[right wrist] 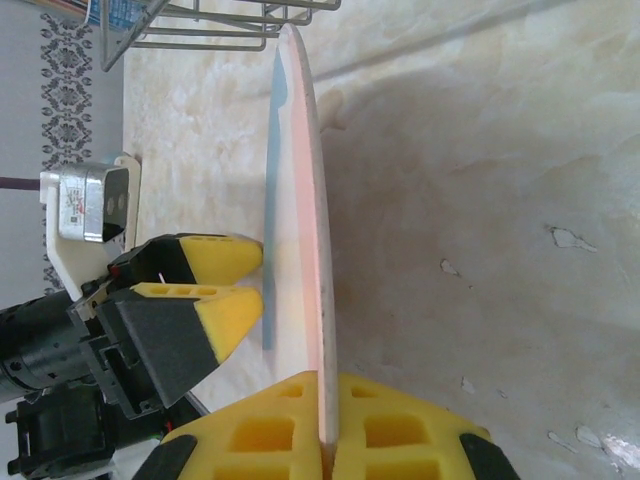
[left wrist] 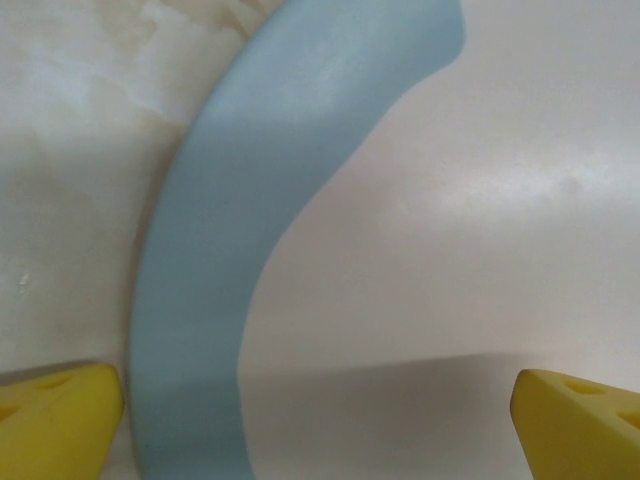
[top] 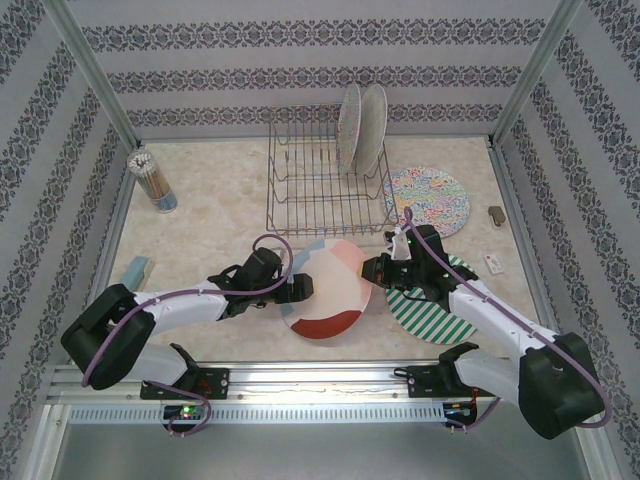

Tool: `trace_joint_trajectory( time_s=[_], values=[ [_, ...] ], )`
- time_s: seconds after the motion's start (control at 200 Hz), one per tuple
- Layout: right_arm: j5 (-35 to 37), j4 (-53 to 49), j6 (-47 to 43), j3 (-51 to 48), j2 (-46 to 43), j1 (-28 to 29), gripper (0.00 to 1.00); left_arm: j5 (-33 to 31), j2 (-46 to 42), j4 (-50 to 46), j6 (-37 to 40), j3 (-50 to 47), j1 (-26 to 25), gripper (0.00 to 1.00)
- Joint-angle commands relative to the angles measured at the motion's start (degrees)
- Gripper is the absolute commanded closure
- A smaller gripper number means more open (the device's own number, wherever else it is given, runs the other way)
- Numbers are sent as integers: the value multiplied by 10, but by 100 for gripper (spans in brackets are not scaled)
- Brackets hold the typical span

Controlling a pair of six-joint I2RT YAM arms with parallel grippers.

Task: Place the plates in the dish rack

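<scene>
A cream plate with blue, pink and rust rim blocks is tipped up between my two grippers. My right gripper is shut on its right rim; in the right wrist view the plate stands edge-on between the yellow pads of that gripper. My left gripper is open, its fingertips at the plate's face near the blue block. The dish rack holds two upright plates. A floral plate and a green-white striped plate lie on the table.
A cup of pencils stands at the back left. A small pale-blue object lies at the left edge, and two small items lie at the right. Metal frame posts stand at the corners.
</scene>
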Motion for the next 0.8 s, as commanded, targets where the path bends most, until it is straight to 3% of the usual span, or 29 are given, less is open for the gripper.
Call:
trace_joint_trajectory(
  time_s=[0.0,0.42,0.63,0.794],
  values=[
    [10,-28,-7,9,-20,-8,100,5,-39,-7,27,26,-15,0],
    [57,-185,-20,117,-83,26,100,-74,-196,-216,93,126,-10,0],
    [126,-292,-37,236,-73,90,100,-100,-233,-331,139,216,0,0],
    [155,-341,-56,329,-45,110,100,-108,-242,-393,188,304,21,0]
  ],
)
